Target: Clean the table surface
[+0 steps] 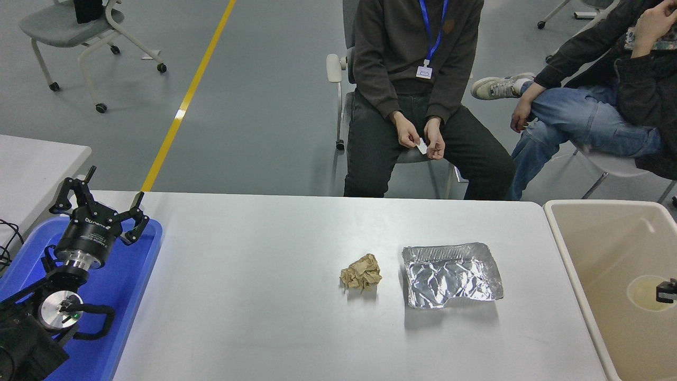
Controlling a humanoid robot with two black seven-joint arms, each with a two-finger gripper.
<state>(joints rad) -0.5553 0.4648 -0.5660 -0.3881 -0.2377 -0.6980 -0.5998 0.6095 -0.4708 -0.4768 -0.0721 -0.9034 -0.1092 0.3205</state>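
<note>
The table surface [254,296] is a wide light grey-white top. On it lie a crumpled brown paper ball [361,273] near the middle and a crushed foil tray [450,274] just right of it. My left gripper [100,201] is parked at the far left above a blue tray, fingers spread open, holding nothing. Only a small black tip of my right gripper [665,291] shows at the right edge, over the beige bin; its state does not show.
A blue plastic tray [132,275] lies at the table's left end. A beige bin [592,238] stands against the table's right end. Two people sit on chairs beyond the far edge. A smaller white table [37,164] stands at the far left.
</note>
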